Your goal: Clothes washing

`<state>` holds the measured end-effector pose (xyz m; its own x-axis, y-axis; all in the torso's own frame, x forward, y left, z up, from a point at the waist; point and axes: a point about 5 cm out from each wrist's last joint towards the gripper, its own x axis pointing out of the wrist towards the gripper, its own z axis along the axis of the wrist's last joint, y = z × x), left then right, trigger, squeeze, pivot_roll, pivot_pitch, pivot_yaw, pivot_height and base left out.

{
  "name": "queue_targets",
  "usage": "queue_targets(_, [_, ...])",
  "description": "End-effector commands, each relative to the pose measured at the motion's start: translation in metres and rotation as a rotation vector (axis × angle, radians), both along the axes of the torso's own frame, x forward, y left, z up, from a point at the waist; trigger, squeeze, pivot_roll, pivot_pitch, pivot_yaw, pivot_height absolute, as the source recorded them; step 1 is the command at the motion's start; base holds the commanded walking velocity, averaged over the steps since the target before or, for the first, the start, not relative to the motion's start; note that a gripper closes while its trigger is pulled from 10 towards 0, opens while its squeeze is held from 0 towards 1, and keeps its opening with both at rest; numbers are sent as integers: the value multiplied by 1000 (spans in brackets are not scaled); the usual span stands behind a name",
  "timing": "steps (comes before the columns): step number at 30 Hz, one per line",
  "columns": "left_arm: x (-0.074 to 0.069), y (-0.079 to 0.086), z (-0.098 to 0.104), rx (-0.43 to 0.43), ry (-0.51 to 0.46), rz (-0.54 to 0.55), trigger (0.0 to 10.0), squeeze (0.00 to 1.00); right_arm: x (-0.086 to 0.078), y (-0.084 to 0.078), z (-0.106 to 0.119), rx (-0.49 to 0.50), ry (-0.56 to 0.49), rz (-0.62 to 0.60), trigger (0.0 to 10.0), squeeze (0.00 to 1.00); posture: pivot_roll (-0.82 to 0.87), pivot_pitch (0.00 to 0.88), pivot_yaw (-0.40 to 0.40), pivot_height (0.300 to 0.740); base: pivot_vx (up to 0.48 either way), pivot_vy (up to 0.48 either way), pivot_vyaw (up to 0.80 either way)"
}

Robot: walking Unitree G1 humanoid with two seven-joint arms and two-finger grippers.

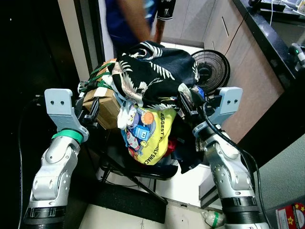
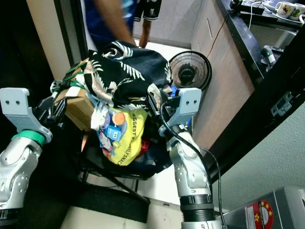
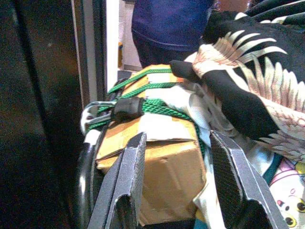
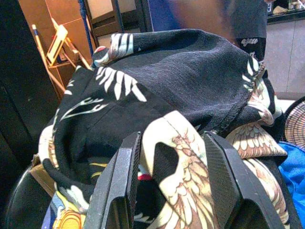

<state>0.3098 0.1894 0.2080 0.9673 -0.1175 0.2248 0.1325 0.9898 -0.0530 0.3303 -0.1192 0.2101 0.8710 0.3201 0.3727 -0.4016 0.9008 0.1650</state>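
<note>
Clothes pile (image 1: 147, 100) heaped on black folding chair (image 1: 143, 172), centre of scene, long axis near to far. Yellow printed garment (image 1: 152, 136) hanging at near end; black bird-print shirt (image 1: 152, 67) on top. Left gripper (image 3: 178, 186) spread wide at strapped cardboard box (image 3: 162, 157), left side. Right gripper (image 4: 174, 191) spread wide against shirt. Fan (image 1: 209, 69) right; person (image 1: 133, 19) far.

The right claw (image 4: 169, 191) stands with fingers parted, just before a black shirt (image 4: 176, 81) printed with white and tan cranes, heaped atop other clothes; a person (image 4: 214, 16) stands beyond.
</note>
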Motion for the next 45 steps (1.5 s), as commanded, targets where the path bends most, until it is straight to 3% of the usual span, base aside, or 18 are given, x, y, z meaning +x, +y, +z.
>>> queue_targets(1, [-2,-7,0,-9,-10,-35,10000,0,-1,-1,0,14,-9,-2,10000,0,40,0,-7,740,0,0,0])
queue_targets(17, [-1,-8,-2,-24,-6,-32,10000,0,-5,-1,-3,30,-3,-1,10000,0,38,0,-5,740,0,0,0])
queue_targets(37, [-6,-4,-5,-16,-6,-1,10000,0,-6,9,-4,43,-4,63,10000,0,53,0,-36,740,0,0,0])
queue_targets(45, [-5,-6,-6,-13,1,-6,10000,0,-15,18,-4,63,-20,107,10000,0,48,0,-29,740,0,0,0])
